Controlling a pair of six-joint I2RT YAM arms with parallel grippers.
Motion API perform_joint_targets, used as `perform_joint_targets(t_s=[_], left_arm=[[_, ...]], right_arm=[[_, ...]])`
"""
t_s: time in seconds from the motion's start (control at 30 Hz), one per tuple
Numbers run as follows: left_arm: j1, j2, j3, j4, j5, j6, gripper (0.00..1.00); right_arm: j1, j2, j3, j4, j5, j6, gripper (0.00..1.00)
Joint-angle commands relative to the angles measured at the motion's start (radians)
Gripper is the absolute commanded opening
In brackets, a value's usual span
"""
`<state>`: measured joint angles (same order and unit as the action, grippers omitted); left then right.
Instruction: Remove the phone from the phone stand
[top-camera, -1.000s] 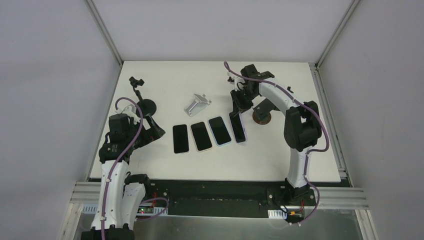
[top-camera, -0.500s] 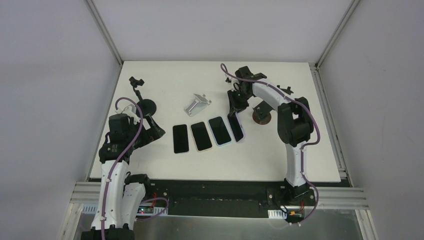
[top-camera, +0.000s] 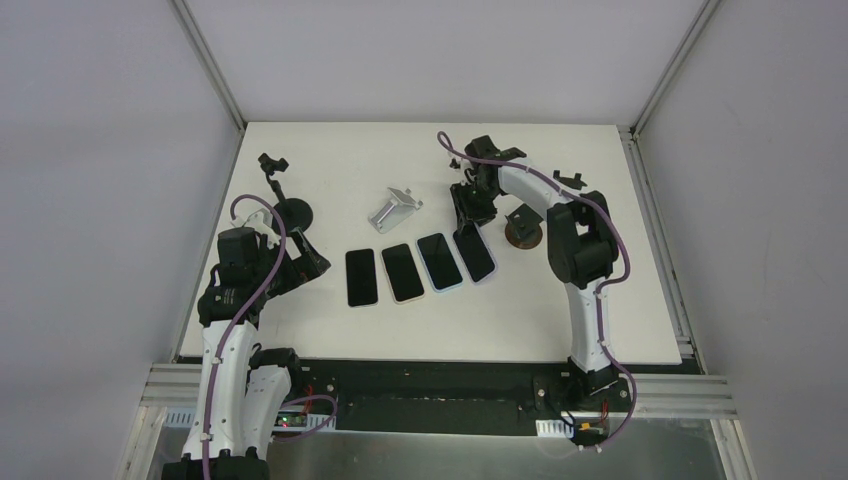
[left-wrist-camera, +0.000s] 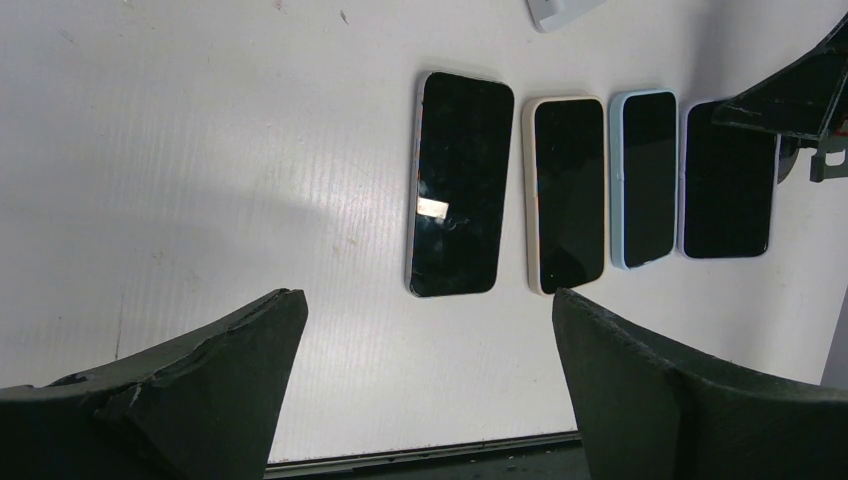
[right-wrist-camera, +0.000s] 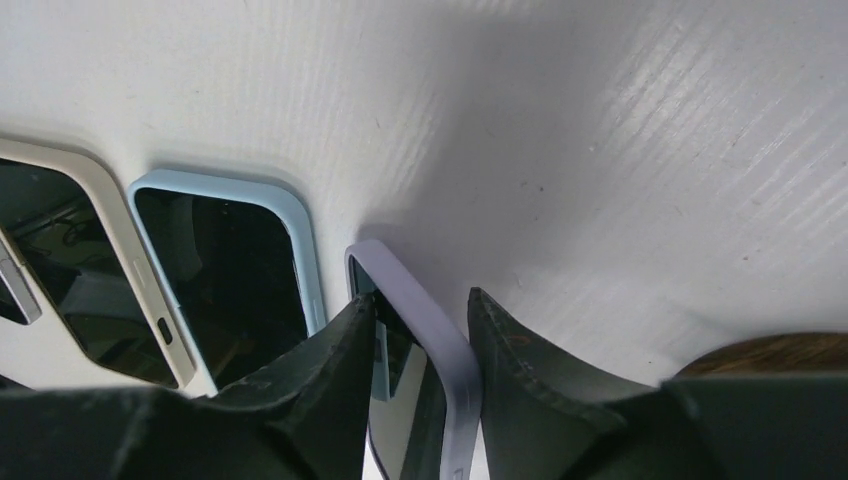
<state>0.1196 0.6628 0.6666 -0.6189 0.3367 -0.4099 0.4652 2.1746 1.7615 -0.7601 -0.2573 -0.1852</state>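
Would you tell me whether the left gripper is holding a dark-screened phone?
No, the left gripper stands open and empty; the four dark-screened phones lie beyond it.

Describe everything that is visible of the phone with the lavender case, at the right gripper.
The lavender-cased phone is a slim rectangle with a dark glossy screen facing up and a pale purple, soft-looking rim with rounded corners. It is tilted, its right long edge raised, at the right end of a row of four phones, close beside the blue-cased phone. The right gripper straddles its far end, fingers partly open and opening.
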Motion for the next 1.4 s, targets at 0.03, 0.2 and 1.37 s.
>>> perform_joint_targets(t_s=[0.03,0.2,1.37], left_arm=[[0.009,0.000,0.016,0.004,0.012,-0.013,1.00],[0.009,-0.001,0.016,0.004,0.012,-0.013,1.00],[0.009,0.003,0.014,0.004,-0.003,-0.014,1.00]], right_arm=[[0.006,0.005,0.045,-0.023,0.050,0.013,0.44],[0.005,-0.002,0.040,-0.028,0.085,0.033,0.51],[0.026,-0.630,-0.139,-0.127,0.414,0.444,1.00]])
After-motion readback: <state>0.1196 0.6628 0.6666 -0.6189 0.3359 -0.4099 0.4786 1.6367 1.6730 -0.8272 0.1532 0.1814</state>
